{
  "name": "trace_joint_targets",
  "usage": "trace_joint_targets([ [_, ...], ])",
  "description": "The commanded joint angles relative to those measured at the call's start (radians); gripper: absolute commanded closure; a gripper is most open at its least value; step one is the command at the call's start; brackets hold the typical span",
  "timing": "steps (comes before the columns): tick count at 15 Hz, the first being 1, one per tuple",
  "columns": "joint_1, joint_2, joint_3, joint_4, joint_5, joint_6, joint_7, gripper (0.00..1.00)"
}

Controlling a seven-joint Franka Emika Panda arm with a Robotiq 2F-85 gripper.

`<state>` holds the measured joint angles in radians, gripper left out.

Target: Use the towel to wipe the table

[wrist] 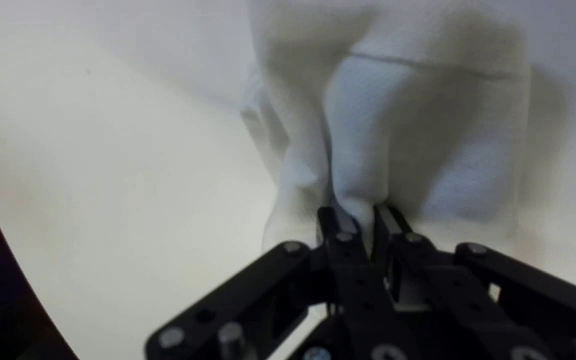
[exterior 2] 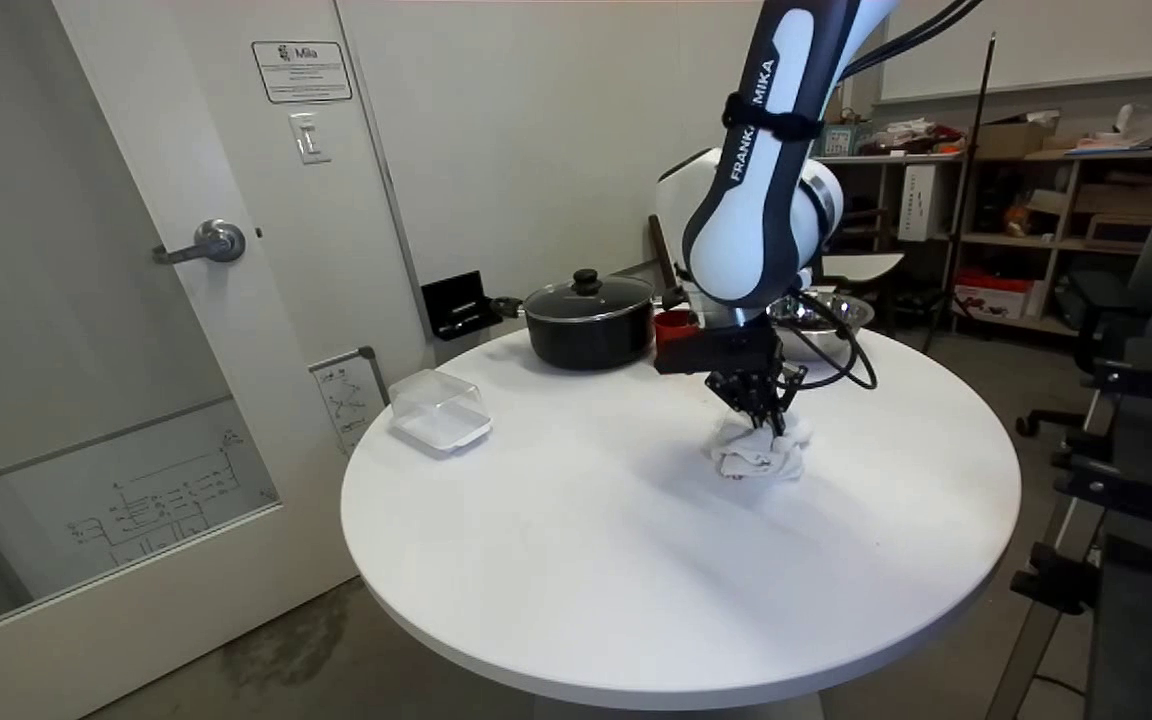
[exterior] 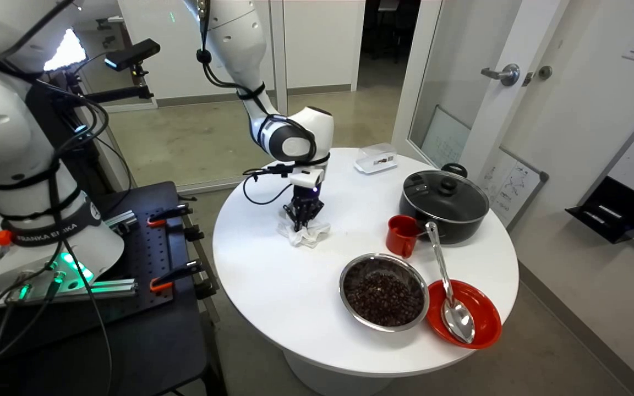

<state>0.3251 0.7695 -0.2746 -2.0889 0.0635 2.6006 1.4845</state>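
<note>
Black stand (exterior: 146,352): far left in an exterior view, whose order I follow; my robot base (exterior: 94,247) sits on it, green lights (exterior: 77,267) glowing near its foot.
Table (exterior: 273,297): right of the stand, round, with a glossy white top.
Towel (exterior: 309,237): white and rumpled, on the side of the table nearer the stand; in both exterior views I see its loose folds spread at the table's surface.
Pincer (wrist: 362,220): pointing down into the towel; in the wrist view I see its jaws drawn nearly together, a fold of the towel pinched between them.
Clear container (exterior: 375,162): near the table's far edge, well apart from the towel.
Steel bowl (exterior: 383,263): toward the near edge, partly filled with dark bean-like pieces (exterior: 386,300).
Red mug (exterior: 399,231): upright, behind the steel bowl, its handle turned toward the camera.
Black pot (exterior: 460,231): behind the mug and to its right, glass lid (exterior: 438,199) on; I can't tell whether pot and mug touch.
Metal spoon (exterior: 458,322): head in a red dish (exterior: 486,313) just beside the steel bowl, handle slanting up toward the pot.
Door (exterior: 496,115): white-framed, behind the table, metal lever (exterior: 508,75) showing.
</note>
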Motion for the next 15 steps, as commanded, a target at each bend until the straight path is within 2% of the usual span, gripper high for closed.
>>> trace_joint_targets([
  [1, 0.026, -0.011, 0.102, -0.084, -0.056, 0.032, -0.033, 0.97],
  [4, 0.057, -0.037, 0.148, -0.132, -0.112, 0.052, -0.065, 0.97],
  [7, 0.060, -0.053, 0.177, -0.133, -0.111, 0.076, -0.060, 0.97],
  [11, 0.070, -0.051, 0.174, -0.119, -0.104, 0.206, -0.048, 0.97],
  [15, 0.077, -0.008, 0.152, -0.078, -0.073, 0.386, -0.051, 0.97],
])
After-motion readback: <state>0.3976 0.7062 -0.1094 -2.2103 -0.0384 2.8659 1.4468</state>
